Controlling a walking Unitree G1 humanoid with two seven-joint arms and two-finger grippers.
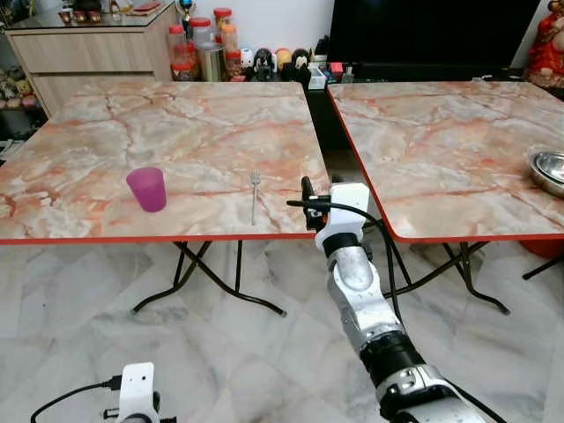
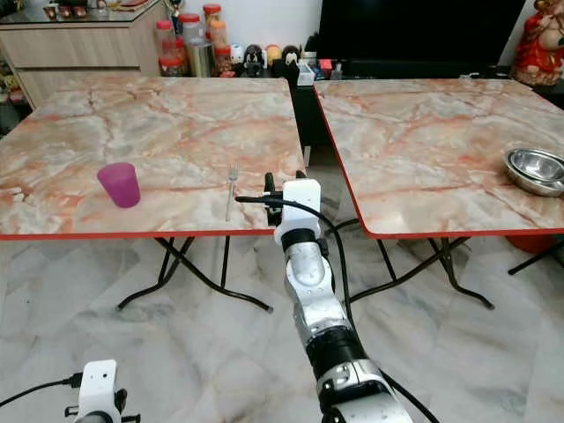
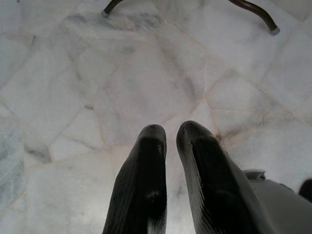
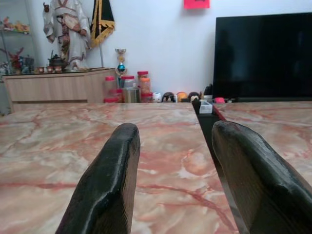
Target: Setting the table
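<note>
**Two counters, one place half laid**

Two marble-look counters stand side by side with a narrow gap between them. Nearest the robot, the left gripper [image 3: 168,134] hangs idle low over the floor [image 3: 122,73], its jaws nearly together and holding nothing. The right gripper [image 4: 173,146] reaches forward at the near edge of the left counter [image 1: 176,123], close to its right corner; its jaws stand well apart and empty, pointing across the top towards the far wall.

Just to the left of that gripper lies the fork [image 1: 255,194], handle towards the robot, tines away. Further left, apart from the fork, a purple cup [image 1: 147,189] stands upright. On the right counter [image 2: 423,150], near its right edge, sits a steel bowl [image 2: 536,169], well away from the cup and fork. Beyond the counters are jars [image 1: 204,48], a cabinet [image 1: 88,48] and a dark screen [image 2: 414,31].

The place setting looks partly laid: cup and fork are down, with room between them and no dish there. The likely step is fetching the bowl. To do it well, the arm should lift clear of the edge before moving, so it does not sweep the fork. The bowl's thin rim suits a pinch from above with one finger inside. Steel on a smooth top may slide, so close gently and set it down between cup and fork without nudging either.
</note>
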